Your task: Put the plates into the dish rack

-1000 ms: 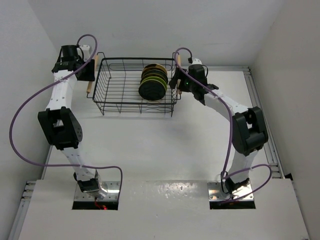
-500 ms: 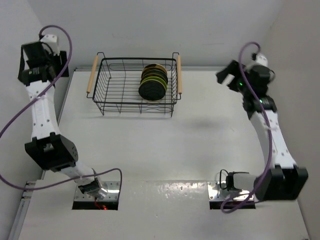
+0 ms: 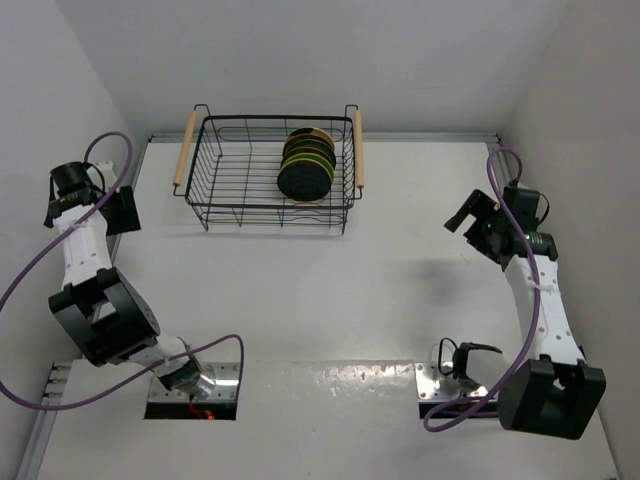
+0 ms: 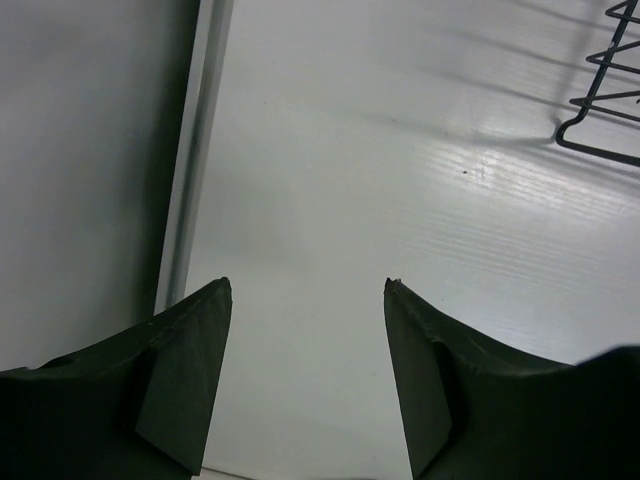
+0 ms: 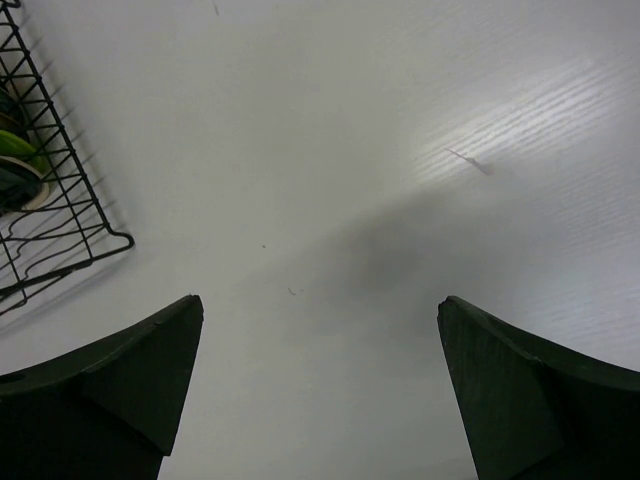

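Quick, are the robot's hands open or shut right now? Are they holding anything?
Left gripper: open, holding nothing.
Right gripper: open, holding nothing.

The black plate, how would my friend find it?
At the far end of the table sits a black wire dish rack with wooden handles. Plates stand on edge in its right half. The black plate is the front one, nearest us; those behind show green and yellow rims.
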`<state>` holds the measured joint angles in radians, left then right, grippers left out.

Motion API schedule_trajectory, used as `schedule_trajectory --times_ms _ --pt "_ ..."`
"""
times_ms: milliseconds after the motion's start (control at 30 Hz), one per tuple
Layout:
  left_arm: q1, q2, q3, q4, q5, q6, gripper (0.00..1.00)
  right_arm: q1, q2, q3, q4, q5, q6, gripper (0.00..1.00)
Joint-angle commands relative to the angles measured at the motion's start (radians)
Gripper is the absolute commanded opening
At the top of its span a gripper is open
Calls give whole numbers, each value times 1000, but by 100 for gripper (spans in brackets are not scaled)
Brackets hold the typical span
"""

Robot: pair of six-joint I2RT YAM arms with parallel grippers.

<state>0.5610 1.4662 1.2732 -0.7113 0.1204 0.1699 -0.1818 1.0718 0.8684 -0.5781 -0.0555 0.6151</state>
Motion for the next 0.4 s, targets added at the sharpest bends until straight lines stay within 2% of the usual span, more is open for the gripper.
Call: schedule_trajectory --times_ms 0,367 --pt "23 -86 -8 53 38 -20 67 -2 -15 29 -49 23 55 100" --pt "23 -116 -31 62 87 -20 67 -2 -101 3 -55 39 25 100"
